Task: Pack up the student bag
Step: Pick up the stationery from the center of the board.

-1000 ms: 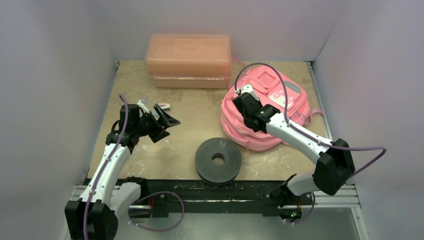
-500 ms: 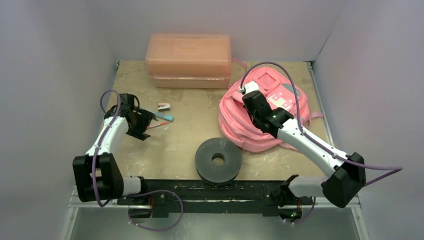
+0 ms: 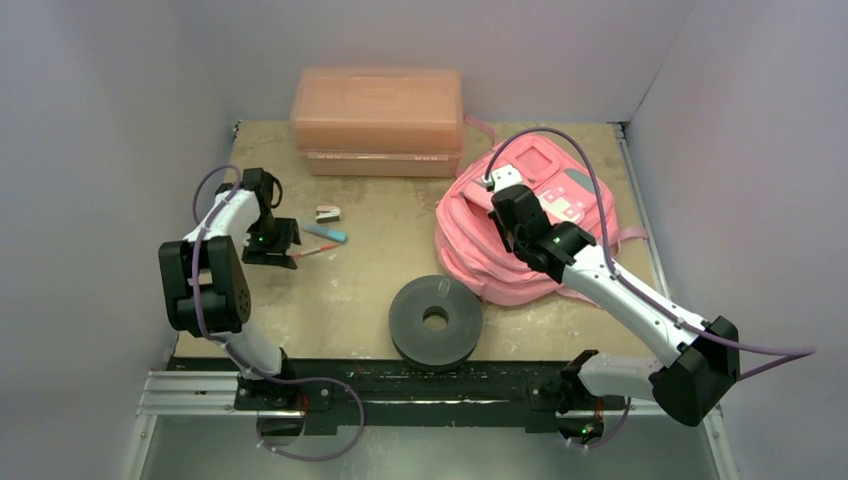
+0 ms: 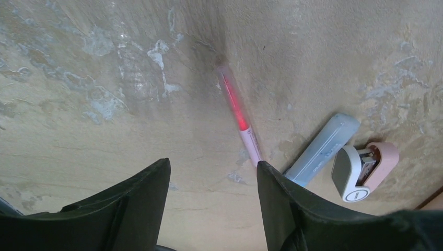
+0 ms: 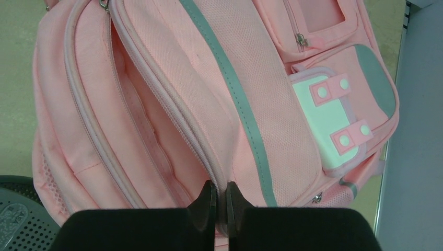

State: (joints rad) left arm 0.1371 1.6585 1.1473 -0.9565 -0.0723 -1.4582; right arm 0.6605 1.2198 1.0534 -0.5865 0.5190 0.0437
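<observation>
Item: backpack point(image 3: 465, 250), pink with grey trim, lying on its back at the right side of the table point(image 3: 360, 290), front pockets facing up, main zip parted. Right gripper point(image 5: 220, 196): fingers pressed together on the rim of that open zip, apparently pinching the fabric edge. Over the last second this arm has shifted slightly toward the right while the backpack has stayed almost in place, so the mouth looks to be held ready for loading. Left gripper point(image 4: 211, 175): fingers spread with nothing between them, though the gap is narrower than a second ago. This arm has drawn back to the left and folded at the elbow, and its gripper now hangs low over the table just beside the loose items it covered earlier. Loose items, all unpacked: pink pen point(image 4: 237, 117), nearest the spread fingers; blue pen point(image 4: 321, 149), touching its end; what looks like a small stapler point(image 4: 363, 167), just beside the blue one. Also present: salmon plastic box point(image 3: 378, 115) at the far edge, dark ring-shaped disc point(image 3: 436, 320) near the arm bases. Status, as judged: packing barely begun, with the pink pen the likely first pick.
</observation>
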